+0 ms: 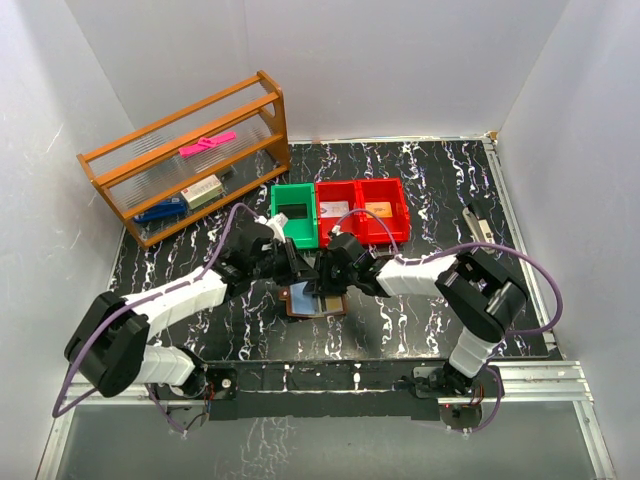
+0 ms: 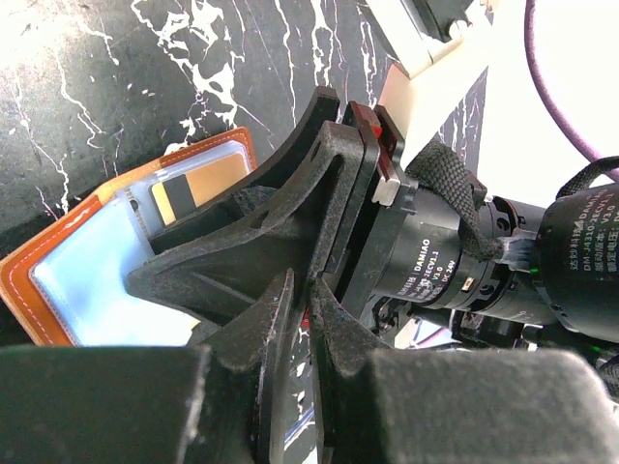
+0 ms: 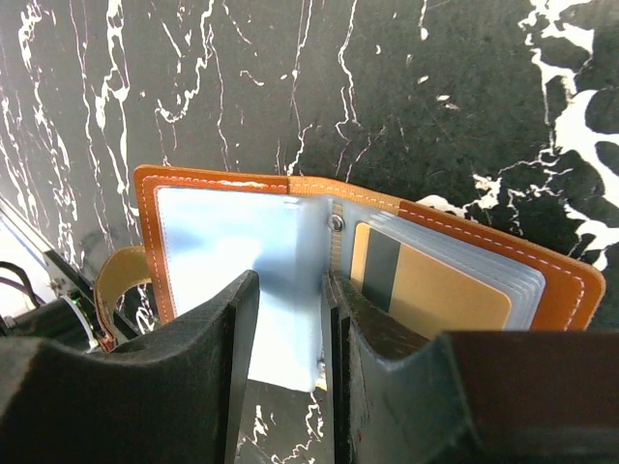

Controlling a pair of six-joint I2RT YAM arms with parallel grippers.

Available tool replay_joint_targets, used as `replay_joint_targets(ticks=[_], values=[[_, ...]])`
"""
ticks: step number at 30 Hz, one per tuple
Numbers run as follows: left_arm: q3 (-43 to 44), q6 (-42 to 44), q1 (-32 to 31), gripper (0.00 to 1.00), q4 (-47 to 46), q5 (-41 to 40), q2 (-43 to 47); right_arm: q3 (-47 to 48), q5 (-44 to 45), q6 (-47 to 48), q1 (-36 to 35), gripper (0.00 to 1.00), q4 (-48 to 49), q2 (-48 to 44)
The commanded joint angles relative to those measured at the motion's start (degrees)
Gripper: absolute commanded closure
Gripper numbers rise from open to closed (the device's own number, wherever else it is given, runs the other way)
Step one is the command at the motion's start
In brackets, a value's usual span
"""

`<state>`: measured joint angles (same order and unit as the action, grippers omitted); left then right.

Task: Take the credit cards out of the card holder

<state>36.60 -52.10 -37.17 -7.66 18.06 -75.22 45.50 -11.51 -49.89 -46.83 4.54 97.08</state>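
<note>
Evidently to steady the card holder (image 3: 145,242), open on the counter (image 3: 435,97) at 6 o'clock of the green bin (image 1: 294,186), my right fingers (image 3: 193,348) stood apart astride its sleeve (image 3: 222,242), left fingers (image 2: 271,367) nearly together.

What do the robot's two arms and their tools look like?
The left arm and right arm are white links between black joints, each trailing a purple cable. The left tool and right tool are matte black plastic; a motor label reads DAMIAO.
</note>
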Motion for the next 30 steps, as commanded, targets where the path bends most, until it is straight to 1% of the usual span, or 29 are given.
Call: replay_joint_targets(ticks=[1, 7, 14, 19, 21, 23, 25, 26, 27, 28, 29, 30], values=[[-3.13, 2.97, 1.31, 0.91, 15.79, -14.34, -5.02, 0.38, 1.41, 2.17, 0.16, 0.66, -0.60, -3.24], [-2.70, 3.93, 1.27, 0.91, 15.96, -15.15, -5.71, 1.76, 2.41, 3.11, 0.67, 0.63, -2.88, -6.31], [-1.53, 5.36, 1.31, 0.91, 16.53, -15.22, -7.89, 2.87, 6.31, 4.99, 1.01, 0.58, -7.77, -10.70], [-1.58, 6.90, 1.31, 0.90, 14.59, -12.42, -8.68, 2.82, 7.32, 5.77, 1.13, 0.57, -9.80, -12.14], [-1.51, 7.18, 1.26, 0.90, 14.14, -11.76, -9.41, 2.34, 7.75, 5.72, 1.13, 0.59, -9.76, -12.43], [-1.27, 6.23, 1.31, 0.91, 15.48, -13.36, -9.84, 1.72, 7.76, 5.67, 1.13, 0.65, -9.49, -12.44], [-1.21, 4.04, 1.37, 0.94, 16.88, -15.49, -9.18, 0.82, 6.84, 5.90, 1.13, 0.66, -8.21, -12.59], [-1.74, 3.09, 1.33, 0.93, 16.01, -15.85, -8.06, 0.29, 6.74, 5.80, 1.20, 0.67, -7.88, -12.73], [-3.01, 2.17, 1.38, 0.86, 13.86, -15.26, -6.12, -0.20, 6.77, 5.58, 1.26, 0.67, -7.60, -12.94], [-4.35, 1.78, 1.35, 0.75, 10.82, -14.01, -4.13, -0.75, 6.77, 5.26, 1.46, 0.67, -7.20, -13.07], [-5.66, 1.32, 1.39, 0.68, 8.37, -13.12, -1.97, -1.21, 6.81, 5.00, 1.55, 0.66, -6.96, -13.06], [-6.44, 0.55, 1.40, 0.64, 7.08, -12.62, 0.02, -1.47, 6.89, 4.80, 1.71, 0.65, -6.94, -12.94]])
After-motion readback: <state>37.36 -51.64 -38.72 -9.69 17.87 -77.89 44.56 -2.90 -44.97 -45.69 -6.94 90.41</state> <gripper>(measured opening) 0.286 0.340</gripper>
